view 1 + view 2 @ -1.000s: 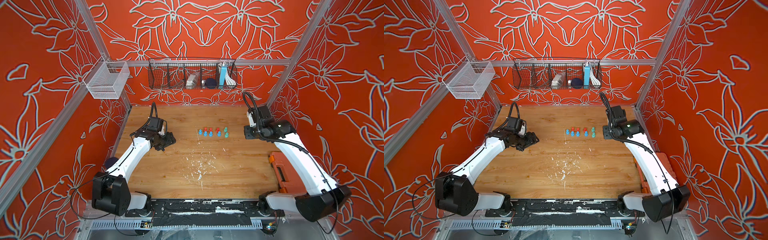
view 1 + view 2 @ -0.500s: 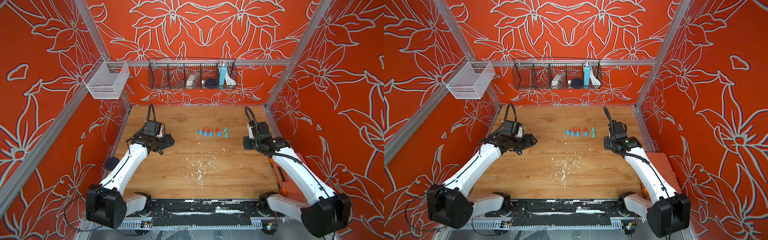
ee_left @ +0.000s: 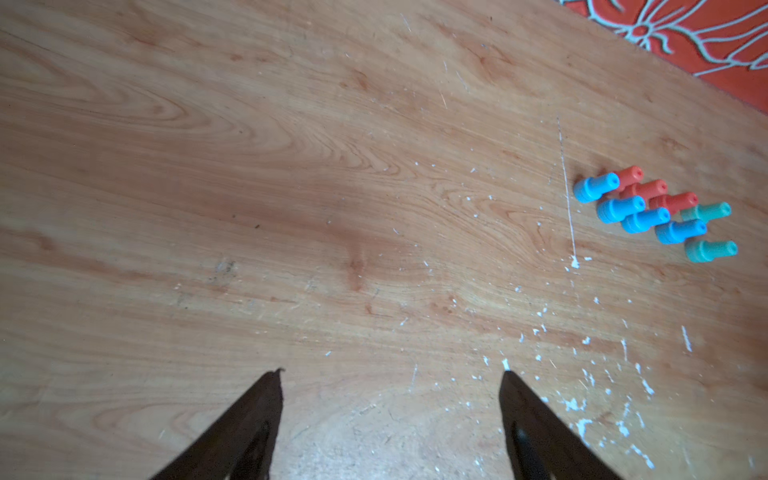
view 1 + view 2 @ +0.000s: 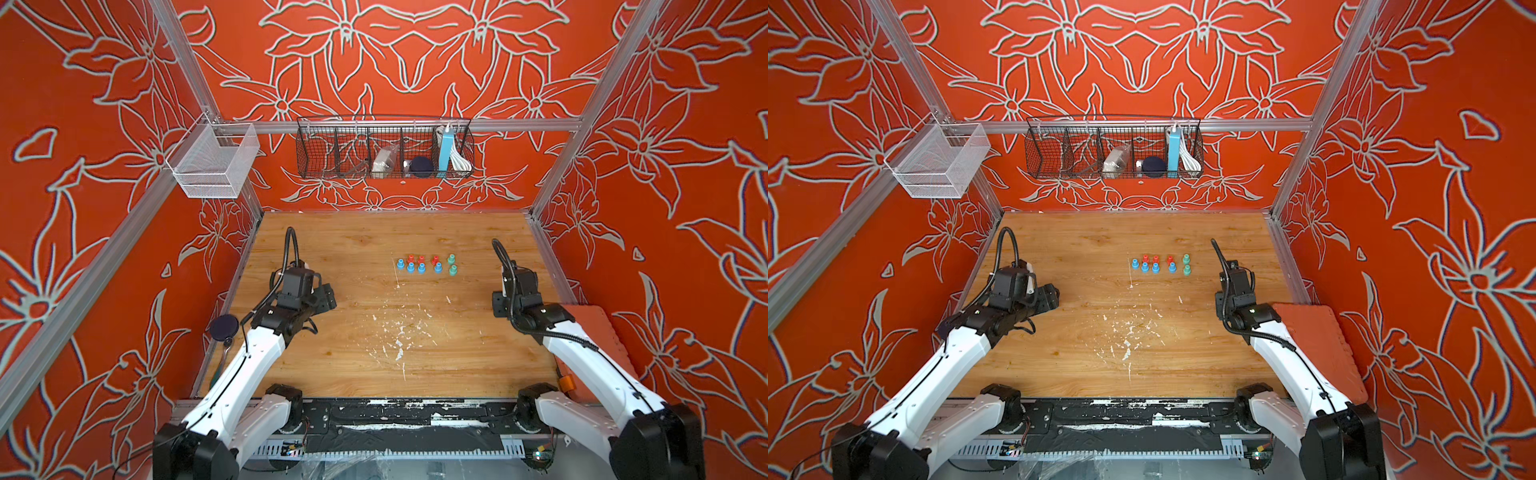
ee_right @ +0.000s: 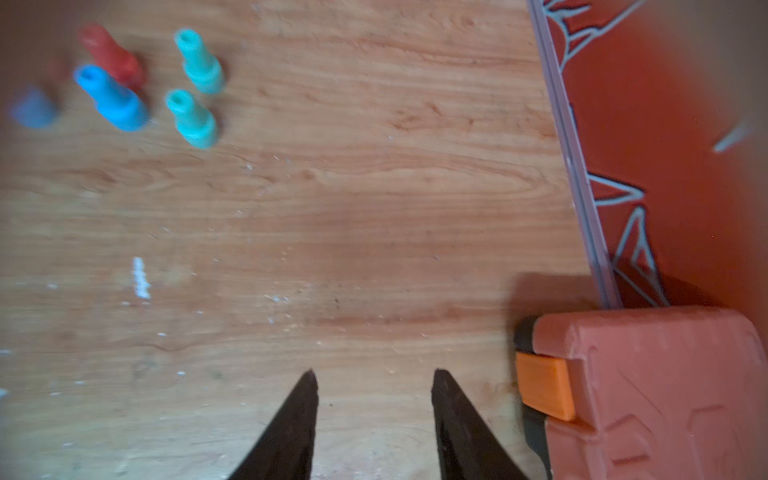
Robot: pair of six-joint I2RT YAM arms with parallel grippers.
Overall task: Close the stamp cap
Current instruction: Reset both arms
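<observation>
The plastic stamps [image 4: 421,268] looked light, rigid, tippy; best pinched at the stem. Left gripper [image 3: 391,371] and right gripper [image 5: 375,371] stood parted, empty.

Lab robot cell: aluminium frame [image 4: 519,124], printed walls [image 4: 415,62], wooden tabletop [image 4: 374,299].

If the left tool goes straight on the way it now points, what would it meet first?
Probably only the bare table. In the left wrist view the open left tool aims at plain wood; the coloured stamps stand off to one side of that line. Depth is unclear.
</observation>
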